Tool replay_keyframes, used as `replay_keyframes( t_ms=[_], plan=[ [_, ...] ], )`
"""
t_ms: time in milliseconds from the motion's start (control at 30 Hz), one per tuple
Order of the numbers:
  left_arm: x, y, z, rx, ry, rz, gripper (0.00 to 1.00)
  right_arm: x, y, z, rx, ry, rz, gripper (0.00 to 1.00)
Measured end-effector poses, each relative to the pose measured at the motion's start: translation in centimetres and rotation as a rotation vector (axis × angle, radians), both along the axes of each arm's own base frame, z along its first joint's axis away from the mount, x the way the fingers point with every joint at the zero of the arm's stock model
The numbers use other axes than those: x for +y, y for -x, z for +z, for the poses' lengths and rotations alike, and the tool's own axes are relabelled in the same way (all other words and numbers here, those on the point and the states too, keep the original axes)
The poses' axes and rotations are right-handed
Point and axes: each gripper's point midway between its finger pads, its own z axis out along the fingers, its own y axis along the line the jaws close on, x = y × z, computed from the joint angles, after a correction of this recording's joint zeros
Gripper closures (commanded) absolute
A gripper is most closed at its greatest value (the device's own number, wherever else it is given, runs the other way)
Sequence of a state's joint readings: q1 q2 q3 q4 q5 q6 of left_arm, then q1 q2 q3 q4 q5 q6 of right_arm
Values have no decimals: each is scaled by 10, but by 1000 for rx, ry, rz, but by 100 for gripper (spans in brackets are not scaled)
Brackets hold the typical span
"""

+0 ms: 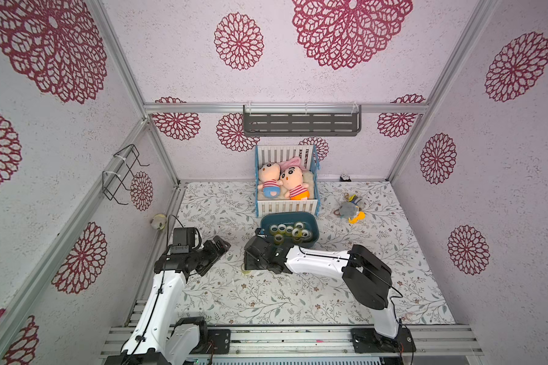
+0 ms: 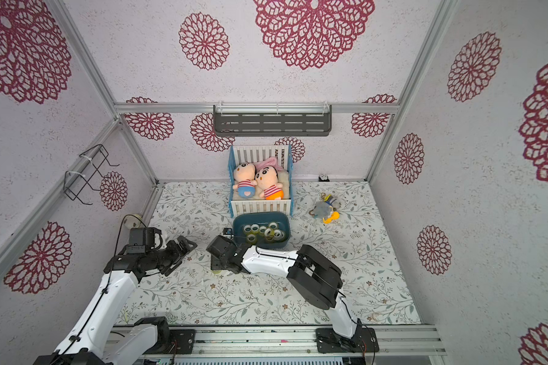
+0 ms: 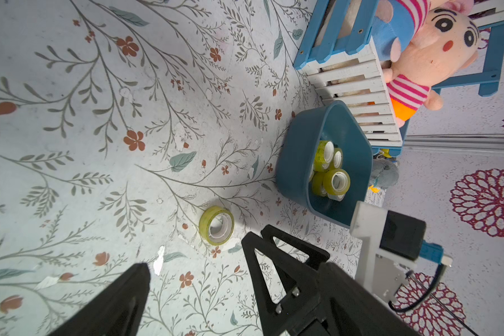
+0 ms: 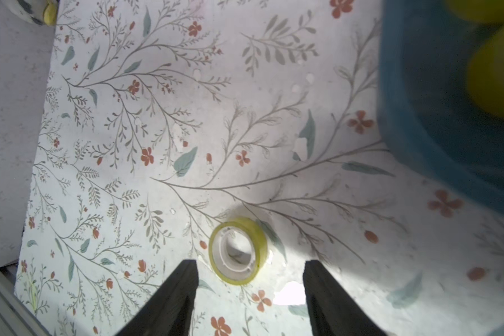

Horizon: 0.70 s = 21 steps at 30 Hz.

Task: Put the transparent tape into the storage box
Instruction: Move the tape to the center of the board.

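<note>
The table (image 1: pixel 347 306), covered in a leaf-and-flower print, carries everything. The storage box (image 1: pixel 285 216), a shallow dark teal tub, stands near its middle. Directly behind the box's far wall is the white-slatted, blue-framed toy crib (image 1: pixel 287 207), with two plush dolls (image 1: pixel 280 183) lying in it. To the right of the box, well apart from it, lies a small grey and yellow plush toy (image 1: pixel 350 210).

The right end effector (image 4: pixel 249 263) hangs off the box's near-left corner, outside the tub, pointing down at the table. Its two fingers stand apart and hold nothing. The left end effector (image 3: pixel 194 251) is further left of the box, also with its fingers spread and nothing between them.

Inside the box lies a cluster of yellowish transparent tape rolls (image 1: pixel 290 232). One loose tape roll (image 4: pixel 239 250) is outside the box, on the table near its near-left corner. It lies just beyond the right end effector's fingertips, in line with the gap between them, and neither finger grips it.
</note>
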<state>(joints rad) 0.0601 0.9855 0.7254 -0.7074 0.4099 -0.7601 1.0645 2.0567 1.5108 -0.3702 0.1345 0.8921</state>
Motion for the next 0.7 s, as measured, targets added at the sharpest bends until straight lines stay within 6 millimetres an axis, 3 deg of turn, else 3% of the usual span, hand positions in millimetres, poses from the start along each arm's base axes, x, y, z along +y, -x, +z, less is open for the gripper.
replay_keyframes(
  t_ms=[133, 367, 600, 700],
  plan=[
    [0, 0, 1, -3, 0, 0, 3, 5, -1, -13, 9, 38, 12, 35],
    [0, 0, 1, -3, 0, -1, 3, -17, 7, -39, 41, 147, 4, 35],
    [0, 0, 1, -3, 0, 0, 3, -22, 7, -42, 23, 167, 2, 35],
    [0, 0, 0, -2, 1, -1, 3, -35, 9, -43, 11, 186, -12, 35]
  ],
)
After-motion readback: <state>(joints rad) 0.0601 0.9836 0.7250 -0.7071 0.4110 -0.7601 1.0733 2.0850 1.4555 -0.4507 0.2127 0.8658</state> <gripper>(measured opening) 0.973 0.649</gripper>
